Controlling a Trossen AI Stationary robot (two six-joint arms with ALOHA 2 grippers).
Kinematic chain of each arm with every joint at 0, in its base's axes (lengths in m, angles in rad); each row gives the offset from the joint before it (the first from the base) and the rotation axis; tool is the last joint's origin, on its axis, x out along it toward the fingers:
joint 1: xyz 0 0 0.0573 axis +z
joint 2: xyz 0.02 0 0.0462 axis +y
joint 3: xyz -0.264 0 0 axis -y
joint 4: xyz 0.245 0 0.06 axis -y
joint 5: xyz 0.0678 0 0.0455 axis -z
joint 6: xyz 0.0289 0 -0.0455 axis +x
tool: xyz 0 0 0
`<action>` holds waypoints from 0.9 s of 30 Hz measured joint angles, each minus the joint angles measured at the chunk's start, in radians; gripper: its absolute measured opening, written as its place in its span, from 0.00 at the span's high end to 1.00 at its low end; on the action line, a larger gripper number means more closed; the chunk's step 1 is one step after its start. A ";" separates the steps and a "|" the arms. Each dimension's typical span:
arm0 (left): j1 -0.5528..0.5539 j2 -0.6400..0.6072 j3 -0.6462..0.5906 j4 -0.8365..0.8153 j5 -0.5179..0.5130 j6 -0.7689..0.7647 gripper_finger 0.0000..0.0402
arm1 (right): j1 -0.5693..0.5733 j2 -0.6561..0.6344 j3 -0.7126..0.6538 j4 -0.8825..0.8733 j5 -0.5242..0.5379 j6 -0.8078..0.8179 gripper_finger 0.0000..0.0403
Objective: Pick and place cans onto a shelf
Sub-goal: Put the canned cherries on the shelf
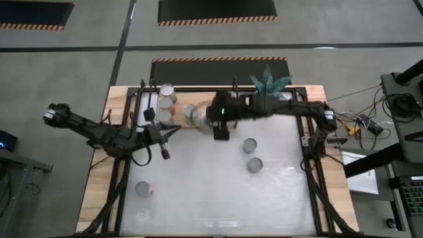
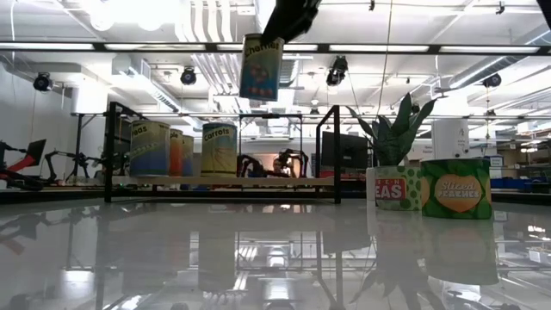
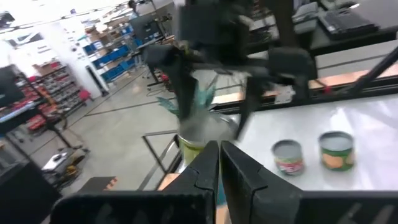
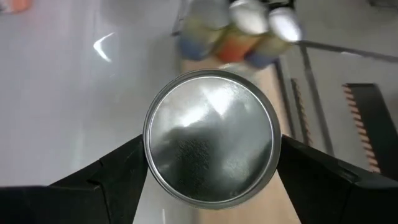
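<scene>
My right gripper (image 4: 211, 171) is shut on a can (image 2: 262, 67) with a blue and yellow label, high above the table and near the shelf (image 2: 258, 182). Four cans (image 2: 219, 148) stand on the shelf's board by their bases. Two more cans (image 2: 456, 188) stand on the white table at the right of the low view, and another can (image 1: 143, 189) stands near the left front. My left gripper (image 1: 173, 133) hovers shut over the table's left side and holds nothing. My right gripper pinches the can between its two fingers (image 4: 121, 171) on opposite sides of the wall, just under the shiny top rim (image 4: 152, 155). The fingers come from above, slanting down. The can hangs slightly tilted below them, clear of table and shelf.
A spiky green plant (image 1: 268, 82) in a white pot stands at the table's far edge, to the right of the shelf. The shelf's black frame posts (image 2: 337, 153) rise beside the board. Two cans (image 1: 250, 145) stand mid-table, with bare white tabletop (image 1: 211, 198) toward the near edge.
</scene>
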 joint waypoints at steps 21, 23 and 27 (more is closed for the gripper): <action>0.088 -0.010 0.000 -0.031 0.000 0.075 1.00 | -0.386 0.132 0.024 0.134 -0.319 -0.182 0.24; 0.097 -0.016 0.000 -0.031 0.000 0.092 1.00 | -0.398 0.167 0.024 0.139 -0.355 -0.208 0.24; 0.108 -0.024 0.000 -0.035 0.000 0.100 1.00 | -0.408 0.232 0.036 0.151 -0.370 -0.273 0.24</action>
